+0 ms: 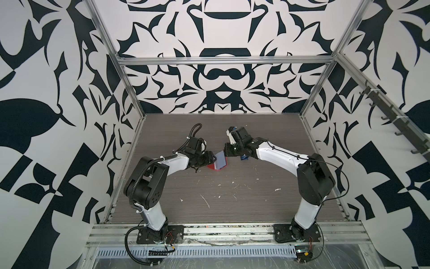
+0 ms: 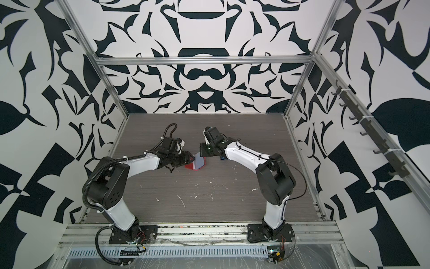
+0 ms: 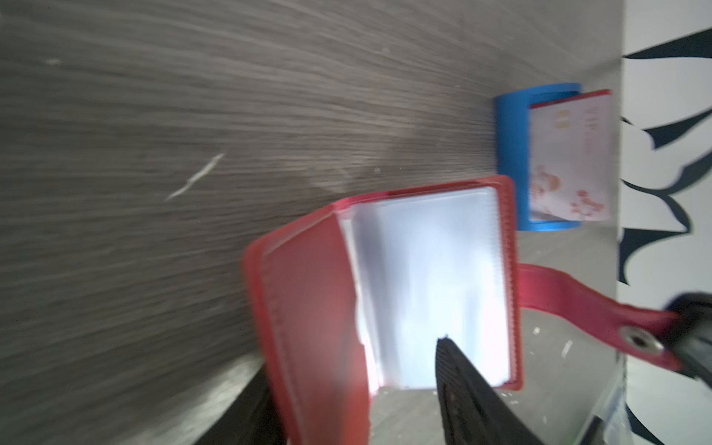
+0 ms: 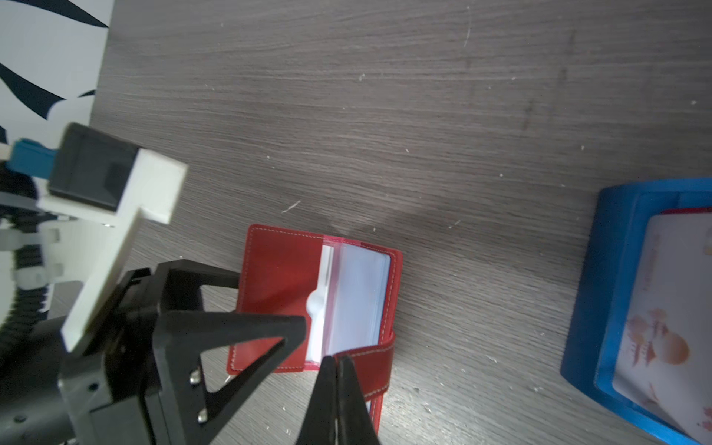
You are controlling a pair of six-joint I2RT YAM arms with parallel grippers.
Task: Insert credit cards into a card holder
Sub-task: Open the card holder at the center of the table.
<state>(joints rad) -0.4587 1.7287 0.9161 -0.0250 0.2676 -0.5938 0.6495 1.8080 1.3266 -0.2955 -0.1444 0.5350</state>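
Observation:
The red card holder lies open mid-table, its clear sleeves showing. My right gripper is shut on its snap tab. My left gripper is open at the opposite side, with the red cover flap between its fingers and a gap to the finger over the sleeves. The credit cards stand in a blue stand: a pale one with red print and a red one's edge behind it.
The blue stand sits under my right arm's forearm in both top views. The grey wood-grain table carries white scuff marks. Patterned walls and metal frame posts enclose the table on three sides.

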